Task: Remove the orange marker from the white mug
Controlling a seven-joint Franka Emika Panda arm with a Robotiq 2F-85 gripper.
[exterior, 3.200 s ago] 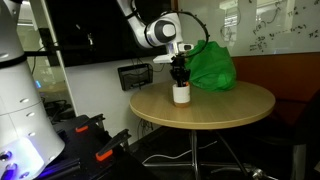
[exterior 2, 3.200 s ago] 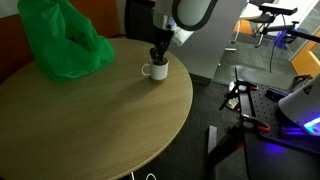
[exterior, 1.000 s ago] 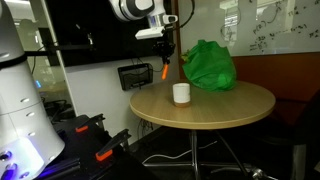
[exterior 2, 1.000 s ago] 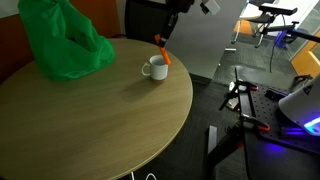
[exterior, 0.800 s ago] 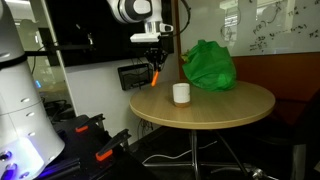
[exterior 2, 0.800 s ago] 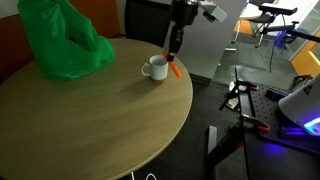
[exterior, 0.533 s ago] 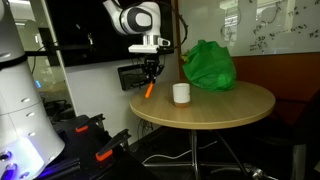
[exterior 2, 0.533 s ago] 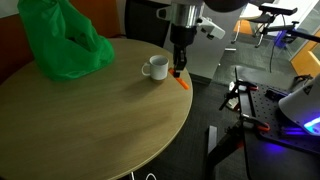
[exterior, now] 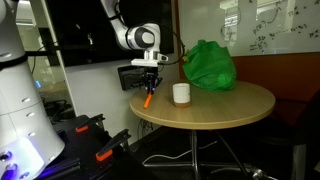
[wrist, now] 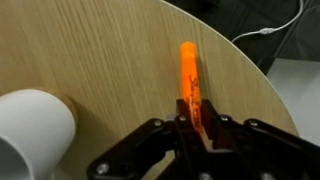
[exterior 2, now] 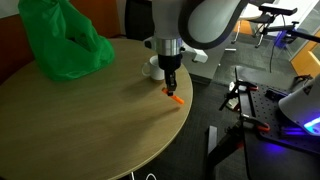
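My gripper (exterior: 151,87) is shut on the orange marker (exterior: 148,97) and holds it just above the round wooden table (exterior: 215,110) near its edge. The marker also shows in an exterior view (exterior 2: 174,96), hanging tilted below the fingers (exterior 2: 169,84). In the wrist view the marker (wrist: 188,75) sticks out from between the closed fingers (wrist: 194,122) over the wood. The white mug (exterior: 181,93) stands upright on the table, a short way from the marker; it is partly hidden behind the gripper in an exterior view (exterior 2: 152,67) and shows at the left in the wrist view (wrist: 35,125).
A green bag (exterior: 208,65) lies at the back of the table, also seen in an exterior view (exterior 2: 62,40). The table edge is right beside the marker (wrist: 262,80). Robot equipment and cables stand on the floor around the table (exterior 2: 270,100).
The gripper has carried the orange marker out of the mug, away from it and down toward the table near its edge. The mug has stayed in place.
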